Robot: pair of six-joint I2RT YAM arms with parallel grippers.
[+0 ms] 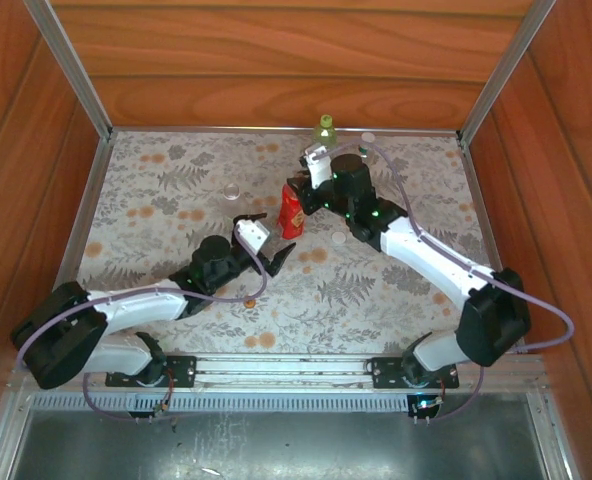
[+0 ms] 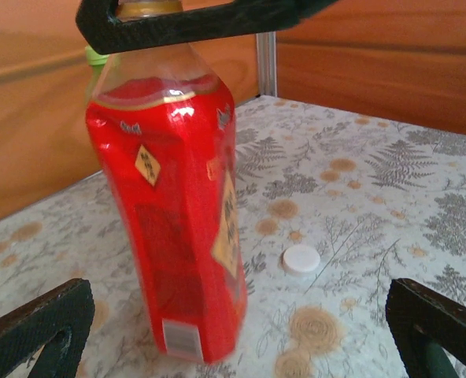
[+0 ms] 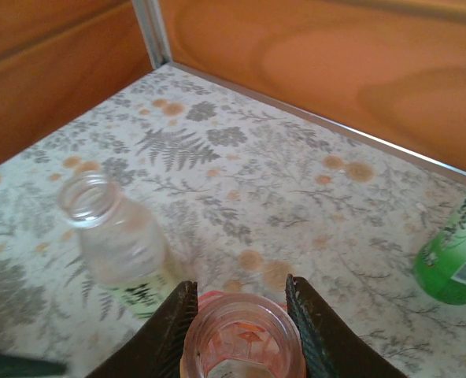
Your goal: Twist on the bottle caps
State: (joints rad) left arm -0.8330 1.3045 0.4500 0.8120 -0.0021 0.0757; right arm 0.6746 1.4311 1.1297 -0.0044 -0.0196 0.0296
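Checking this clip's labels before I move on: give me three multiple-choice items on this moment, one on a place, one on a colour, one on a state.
1. Where is the white cap relative to the red bottle?
A) screwed onto it
B) lying on the table beside it
C) balanced on its shoulder

2. What colour is the bottle held by the right gripper?
A) green
B) clear
C) red

3. What state is the left gripper in?
A) open, holding nothing
B) shut on a cap
C) shut on a bottle

Answers:
1 B: the left wrist view shows the cap lying flat on the table near the bottle's base.
2 C: the right wrist view shows the red neck clamped in the gripper, its mouth uncapped.
3 A: the gripper stands wide open, one side either side of the bottle, with nothing in its grasp.
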